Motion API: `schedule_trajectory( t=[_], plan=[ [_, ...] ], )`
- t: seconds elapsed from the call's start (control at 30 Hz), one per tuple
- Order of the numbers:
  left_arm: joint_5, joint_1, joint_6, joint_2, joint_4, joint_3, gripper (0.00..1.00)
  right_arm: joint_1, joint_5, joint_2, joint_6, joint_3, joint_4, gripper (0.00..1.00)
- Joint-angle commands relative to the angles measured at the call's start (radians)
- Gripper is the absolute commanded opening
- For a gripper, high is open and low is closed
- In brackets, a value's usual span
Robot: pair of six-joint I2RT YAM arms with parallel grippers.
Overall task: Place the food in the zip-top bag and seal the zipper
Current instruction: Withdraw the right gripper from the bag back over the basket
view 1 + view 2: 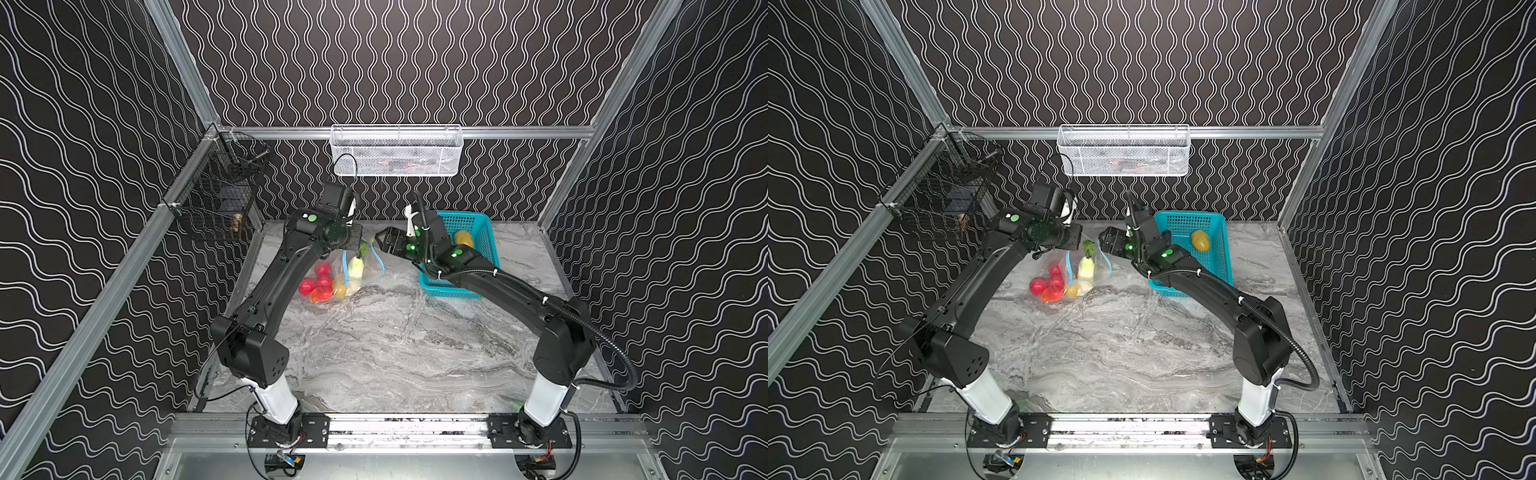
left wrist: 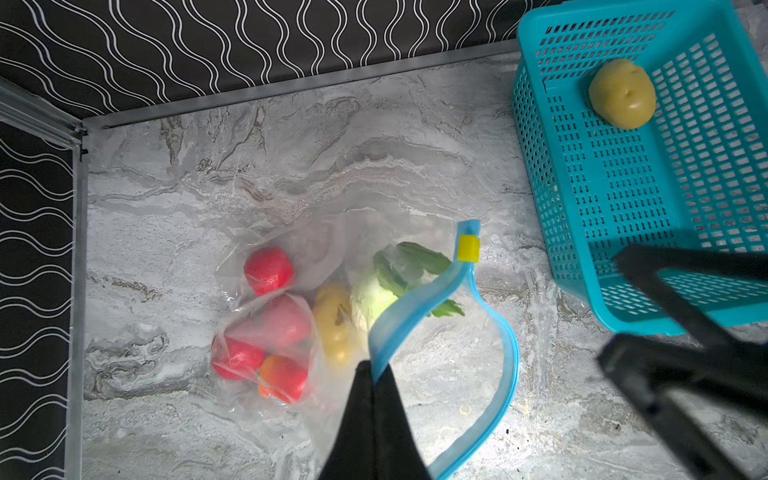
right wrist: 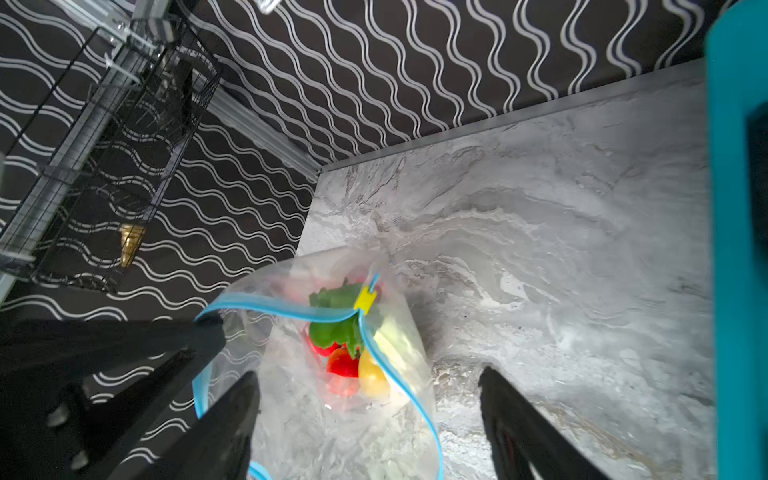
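Now the bag (image 2: 299, 253), tomatoes (image 2: 269, 270) and a radish (image 2: 370, 297) inside, lies under the left pincer (image 2: 374, 370), which pinches its blue zipper (image 2: 415, 303). The right pincer (image 3: 369, 376) stands spread alongside, beside a basket (image 2: 582, 187) holding one potato (image 2: 622, 93).

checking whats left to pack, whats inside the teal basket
One yellow potato lies in the teal basket. The right claw covers a strip of its floor, so anything there is hidden.
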Motion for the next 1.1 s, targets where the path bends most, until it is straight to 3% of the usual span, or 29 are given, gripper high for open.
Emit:
schedule_trajectory(
  t=[0.0, 0.2, 0.5, 1.07],
  plan=[
    [0.01, 0.002, 0.021, -0.007, 0.024, 0.002, 0.0, -0.018, 0.019, -0.005, -0.005, 0.016, -0.056, 0.88],
    [0.02, 0.002, 0.034, -0.001, 0.018, 0.015, 0.0, -0.06, 0.034, 0.022, -0.016, 0.058, -0.162, 0.99],
    [0.056, 0.001, 0.052, 0.008, 0.013, 0.02, 0.0, -0.133, 0.099, 0.105, -0.033, 0.18, -0.359, 0.99],
    [0.035, 0.002, 0.097, -0.019, 0.035, -0.04, 0.0, -0.243, 0.183, 0.211, -0.099, 0.306, -0.472, 0.99]
  ],
)
